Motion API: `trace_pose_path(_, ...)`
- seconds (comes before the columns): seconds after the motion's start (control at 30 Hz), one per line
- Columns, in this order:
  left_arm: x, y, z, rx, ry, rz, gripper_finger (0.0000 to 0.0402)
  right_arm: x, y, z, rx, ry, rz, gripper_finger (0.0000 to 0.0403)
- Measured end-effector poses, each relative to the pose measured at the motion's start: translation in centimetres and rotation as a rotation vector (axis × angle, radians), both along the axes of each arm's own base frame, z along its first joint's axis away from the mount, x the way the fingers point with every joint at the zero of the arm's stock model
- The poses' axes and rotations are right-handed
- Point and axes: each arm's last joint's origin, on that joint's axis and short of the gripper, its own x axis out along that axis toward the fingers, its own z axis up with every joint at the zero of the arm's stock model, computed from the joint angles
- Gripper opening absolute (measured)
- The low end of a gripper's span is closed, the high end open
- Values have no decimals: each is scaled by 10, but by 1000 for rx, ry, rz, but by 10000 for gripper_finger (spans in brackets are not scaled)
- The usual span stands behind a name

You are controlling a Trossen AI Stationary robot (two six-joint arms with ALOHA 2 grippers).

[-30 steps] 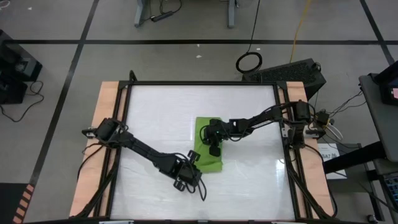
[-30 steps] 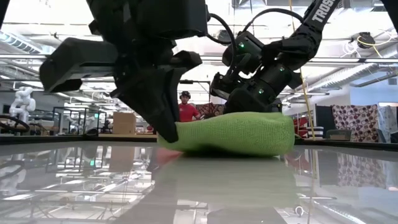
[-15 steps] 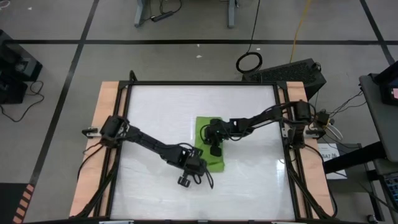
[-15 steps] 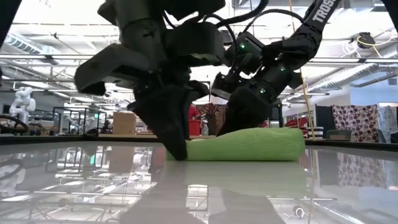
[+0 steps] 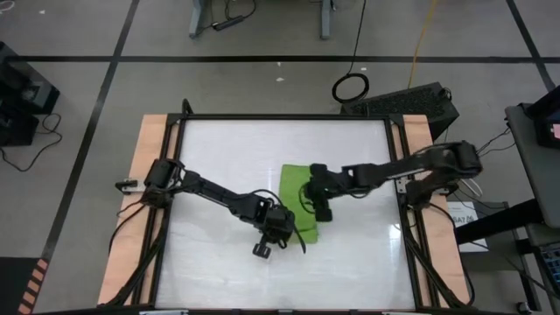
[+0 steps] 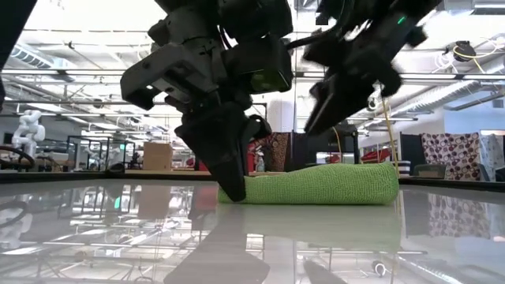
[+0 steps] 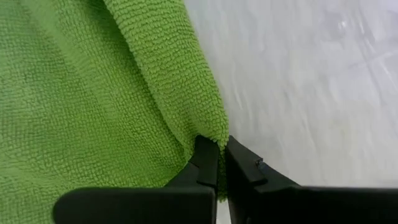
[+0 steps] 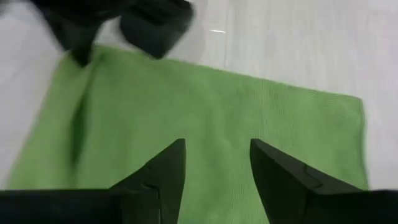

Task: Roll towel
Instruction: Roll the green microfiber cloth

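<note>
Towel [image 5: 297, 194], partly hidden beneath both arms, lies on the glossy white table [image 5: 219, 157], its corner pinched by the left gripper [image 7: 221, 163] while the right gripper [image 8: 216, 165] hovers above it, fingers spread.

The towel [image 6: 323, 183] lies low and folded flat on the glossy table [image 6: 118, 237]. The left tool [image 6: 235, 188] points down at the towel's end, its tip pinching the cloth edge. The right tool [image 6: 331, 106] hangs above the towel, clear of it, fingers apart.
</note>
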Motion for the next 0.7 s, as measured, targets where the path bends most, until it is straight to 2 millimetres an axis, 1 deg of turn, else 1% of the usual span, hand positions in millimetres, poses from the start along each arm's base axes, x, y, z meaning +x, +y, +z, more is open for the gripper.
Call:
trace_pose_path(0.13,2,7,0,-47,6,-1,9,-17,30,15,-24,12,51,171)
trace_pose_path(0.23,3,12,0,-93,17,-3,9,-27,57,19,-20,-12,114,166)
trace_pose_path(0.37,5,21,0,-147,29,-2,9,-41,89,5,-24,-17,163,161)
trace_pose_path(0.47,5,26,0,-181,35,-1,9,-52,106,-7,-57,-58,159,161)
trace_pose_path(0.57,6,31,0,-205,38,1,9,-60,115,-18,-68,-135,169,170)
trace_pose_path(0.7,8,35,1,-249,34,-4,9,-64,119,-27,-65,-237,182,207)
